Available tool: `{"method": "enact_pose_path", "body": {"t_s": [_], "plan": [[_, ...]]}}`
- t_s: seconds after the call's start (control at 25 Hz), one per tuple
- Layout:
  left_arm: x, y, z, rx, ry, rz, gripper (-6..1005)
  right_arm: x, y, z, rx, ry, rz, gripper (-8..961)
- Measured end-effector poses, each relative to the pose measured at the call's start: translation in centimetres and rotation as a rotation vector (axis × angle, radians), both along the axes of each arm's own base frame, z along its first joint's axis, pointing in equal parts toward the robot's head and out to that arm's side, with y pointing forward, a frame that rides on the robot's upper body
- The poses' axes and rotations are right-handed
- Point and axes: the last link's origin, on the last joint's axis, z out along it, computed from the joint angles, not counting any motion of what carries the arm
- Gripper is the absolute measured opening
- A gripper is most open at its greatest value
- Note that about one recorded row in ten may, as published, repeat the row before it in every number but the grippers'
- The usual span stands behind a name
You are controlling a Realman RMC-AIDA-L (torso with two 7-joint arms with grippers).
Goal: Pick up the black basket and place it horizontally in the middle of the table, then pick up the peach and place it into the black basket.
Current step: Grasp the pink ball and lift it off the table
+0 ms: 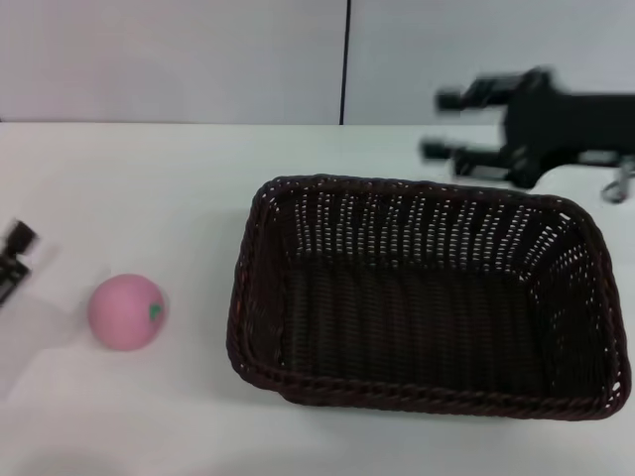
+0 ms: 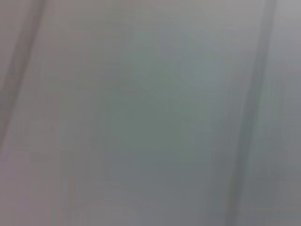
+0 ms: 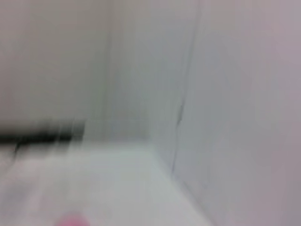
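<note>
1. Left tool (image 1: 14, 260) sits at the desk's (image 1: 129, 178) left edge; whether its fingers are spread I cannot tell.
2. Peach (image 1: 126, 311) rests near it, front-left.
3. Black basket (image 1: 429, 294) lies lengthwise, right of centre, empty.
4. Right tool (image 1: 444, 124) hovers spread over the far right corner.

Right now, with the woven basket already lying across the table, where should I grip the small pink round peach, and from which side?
Grip the small pink round peach across its widest middle, coming straight down from above. It is a smooth ball sitting free on the white table, clear of the dark woven basket, so probably any finger direction works. The left gripper is nearest; the right gripper hangs beyond the basket.
</note>
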Motion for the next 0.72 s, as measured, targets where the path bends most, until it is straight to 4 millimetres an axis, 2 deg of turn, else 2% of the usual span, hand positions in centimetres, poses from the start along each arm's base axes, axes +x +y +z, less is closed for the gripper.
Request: {"method": "enact_pose_path", "body": {"t_s": [0.04,0.08,0.12,0.16,0.2,0.36,0.52,0.72], "plan": [[0.1,0.1,0.1,-0.041,0.012,-0.022,724,0.4,-0.7,0.9,0.029,0.087,-0.021,548],[0.3,0.2,0.1,-0.092,0.025,-0.045,724,1.6,-2.0,2.0,0.086,0.234,-0.063,548],[0.3,0.2,0.1,-0.092,0.025,-0.045,724,1.6,-2.0,2.0,0.086,0.234,-0.063,548],[0.4,0.3,0.1,-0.126,0.04,-0.06,723,3.4,-3.3,2.7,0.151,0.355,-0.107,548],[0.5,0.5,-0.3,-0.194,0.076,-0.082,723,3.4,-3.3,2.7,0.151,0.355,-0.107,548],[0.4,0.6,-0.7,-0.224,0.107,-0.085,722,7.0,-5.7,2.9,0.273,0.56,-0.187,548],[0.1,1.1,-1.6,-0.267,0.173,-0.076,720,9.7,-7.6,2.7,0.342,0.681,-0.258,548],[-0.5,1.6,-2.6,-0.257,0.234,-0.044,719,11.2,-9.2,1.7,0.379,0.765,-0.308,548]]}}
